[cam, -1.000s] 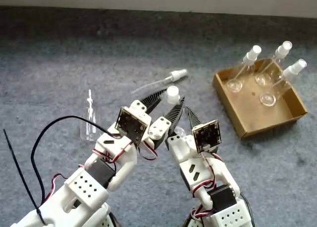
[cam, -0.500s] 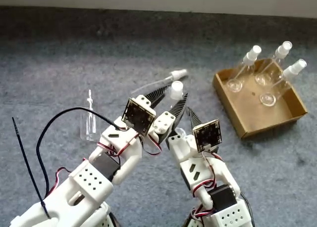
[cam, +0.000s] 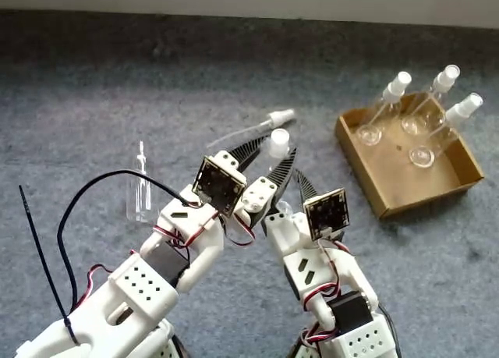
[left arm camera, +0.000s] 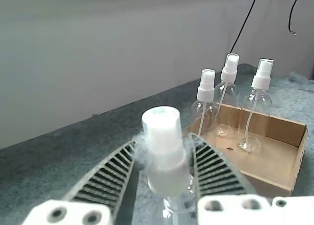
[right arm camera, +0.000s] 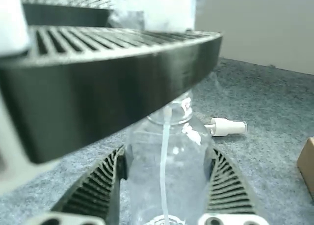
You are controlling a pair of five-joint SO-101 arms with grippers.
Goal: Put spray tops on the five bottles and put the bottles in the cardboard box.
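Observation:
A clear bottle is held upright above the table's middle, with my right gripper shut on its body. My left gripper is shut on the white spray top that sits at the bottle's neck, its dip tube running down inside. In the high view only my left gripper is at that spray top. Three capped bottles stand in the cardboard box at the right. A loose spray top lies just beyond the grippers. One clear uncapped bottle lies on the carpet to the left.
Grey carpet covers the table, with a pale wall along the far edge. A black cable loops over the left arm. The box with its bottles shows beyond the left gripper.
The left arm shifted slightly forward and right a second ago, carrying the spray top over the bottle; it has held still since. The right arm has not moved.

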